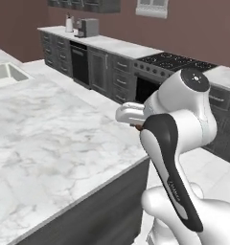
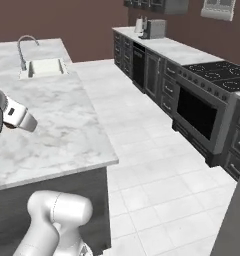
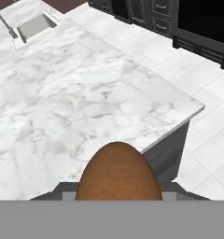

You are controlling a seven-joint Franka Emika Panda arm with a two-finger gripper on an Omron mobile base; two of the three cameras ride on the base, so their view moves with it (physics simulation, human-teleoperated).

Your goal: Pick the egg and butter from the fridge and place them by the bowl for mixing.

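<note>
The brown egg fills the bottom centre of the hand view, and my gripper is shut on it, with a dark fingertip on either side. From the left base view the gripper hangs above the right edge of the marble island counter, and a sliver of the brown egg shows under the white hand. The right base view has the white hand at its left edge, over the island. The butter, the fridge and the bowl are out of view.
A sink with a curved faucet sits at the island's far end. Across a white tiled aisle runs a dark cabinet row with a stove and oven and a coffee machine.
</note>
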